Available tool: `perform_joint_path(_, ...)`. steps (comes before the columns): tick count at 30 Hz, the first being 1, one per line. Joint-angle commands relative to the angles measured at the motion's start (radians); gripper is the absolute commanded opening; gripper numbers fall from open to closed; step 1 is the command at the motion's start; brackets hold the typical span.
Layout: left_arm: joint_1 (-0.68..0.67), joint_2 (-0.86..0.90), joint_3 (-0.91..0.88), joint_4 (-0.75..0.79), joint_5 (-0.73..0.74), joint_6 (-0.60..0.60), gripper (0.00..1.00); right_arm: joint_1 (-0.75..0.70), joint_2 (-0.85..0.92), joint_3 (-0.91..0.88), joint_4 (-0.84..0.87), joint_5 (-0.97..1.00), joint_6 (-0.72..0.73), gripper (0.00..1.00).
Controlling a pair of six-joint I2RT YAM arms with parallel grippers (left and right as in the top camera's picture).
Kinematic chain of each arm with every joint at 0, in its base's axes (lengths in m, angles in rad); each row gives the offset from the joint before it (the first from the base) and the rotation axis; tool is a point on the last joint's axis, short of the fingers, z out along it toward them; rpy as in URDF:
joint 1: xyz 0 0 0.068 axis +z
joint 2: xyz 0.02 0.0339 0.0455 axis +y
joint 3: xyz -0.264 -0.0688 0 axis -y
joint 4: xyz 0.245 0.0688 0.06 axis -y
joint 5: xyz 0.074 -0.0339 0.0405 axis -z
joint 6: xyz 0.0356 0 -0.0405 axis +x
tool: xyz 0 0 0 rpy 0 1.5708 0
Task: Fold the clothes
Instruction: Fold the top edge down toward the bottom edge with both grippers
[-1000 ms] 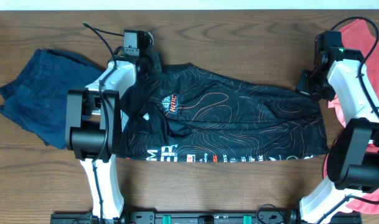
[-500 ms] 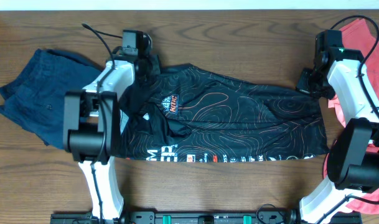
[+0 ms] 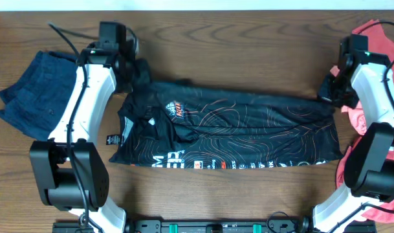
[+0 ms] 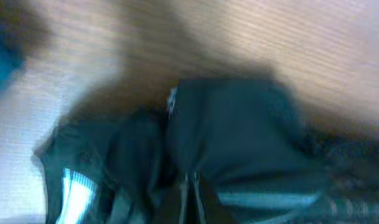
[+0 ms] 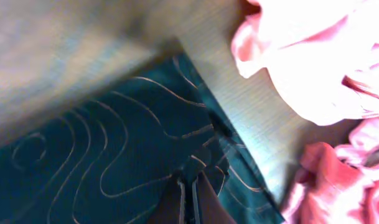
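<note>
Brown wood table (image 3: 248,39): black orange-lined jersey (image 3: 248,129) now pulled taut between left pincer (image 4: 189,186) and right pincer (image 5: 190,185), both pinching its edge; ready for folding.

The end effector (image 5: 190,182) pinches a fold of the black jersey (image 5: 108,155) near its corner, fingers closed together. Pink shirts (image 5: 313,56) lie bunched on the wooden surface (image 5: 65,50), near that corner.
</note>
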Motion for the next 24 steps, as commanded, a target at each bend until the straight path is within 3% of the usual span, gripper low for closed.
perform_joint_path(1,0.010,-0.007,0.006,-0.142,-0.016,0.002,0.06,-0.028,-0.019,0.005,-0.030,0.090,-0.012,0.01)
perform_joint_path(9,0.011,-0.007,0.006,-0.466,-0.016,0.002,0.06,-0.053,-0.019,0.003,-0.098,0.127,-0.014,0.01)
perform_joint_path(17,0.010,-0.007,-0.010,-0.586,-0.016,0.019,0.06,-0.054,-0.018,0.003,-0.188,0.141,-0.050,0.02)
perform_joint_path(19,0.010,-0.007,-0.012,-0.600,-0.016,0.021,0.06,-0.055,-0.018,0.003,-0.208,0.142,-0.050,0.10)
perform_joint_path(21,0.010,-0.007,-0.012,-0.595,-0.015,0.021,0.06,-0.055,-0.018,0.003,-0.229,0.142,-0.051,0.24)
perform_joint_path(24,0.010,-0.007,-0.012,-0.556,-0.015,0.021,0.06,-0.057,-0.018,0.003,-0.254,0.142,-0.053,0.25)
